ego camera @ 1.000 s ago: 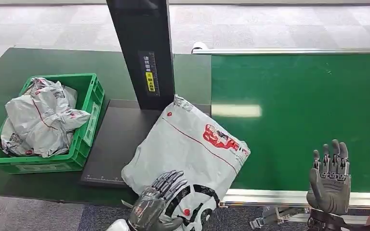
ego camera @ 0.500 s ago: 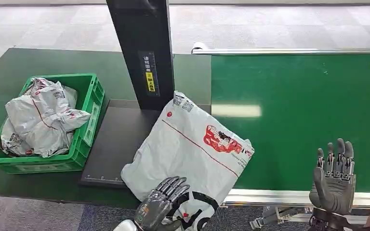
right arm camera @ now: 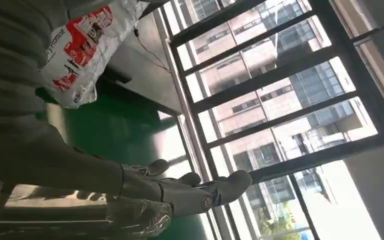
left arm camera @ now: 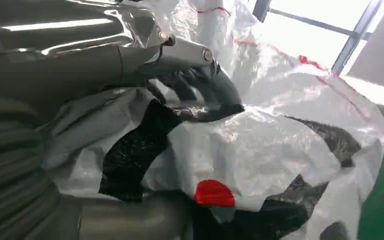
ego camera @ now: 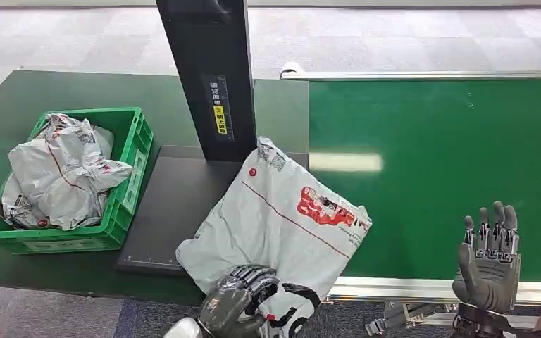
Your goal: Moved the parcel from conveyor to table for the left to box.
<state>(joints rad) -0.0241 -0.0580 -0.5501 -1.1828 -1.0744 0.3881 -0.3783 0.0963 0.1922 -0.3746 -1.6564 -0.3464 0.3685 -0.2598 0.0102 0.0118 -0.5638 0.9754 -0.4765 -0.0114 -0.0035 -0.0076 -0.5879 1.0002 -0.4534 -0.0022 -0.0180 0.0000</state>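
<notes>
The parcel (ego camera: 282, 222) is a big grey bag with a red label. It sits in the lower middle of the head view. Part of it lies on the black plate (ego camera: 172, 204) on the dark worktop (ego camera: 14, 113), and part of it lies on the green conveyor (ego camera: 437, 155). Its long side runs on a slant, from the top corner by the black post (ego camera: 208, 70) down to the bottom edge of the frame.

The left robot hand (ego camera: 239, 304) is at the bottom of the frame, right on the near corner of the parcel. Its fingers (ego camera: 257, 278) are curled down over the bag. In the left wrist view the bag is bunched up in the left robot hand (left arm camera: 180, 75), so it holds the parcel.

The right robot hand (ego camera: 487, 262) is at the lower right of the frame, well apart from the parcel. It stands up with its fingers straight and holds nothing.

The green box (ego camera: 123, 176) is at the left of the frame, with other grey bags inside. It is on the far side of the black plate from the parcel. So I think the parcel has to go up and to the left in the frame, and the left robot hand is the near one for that job.
</notes>
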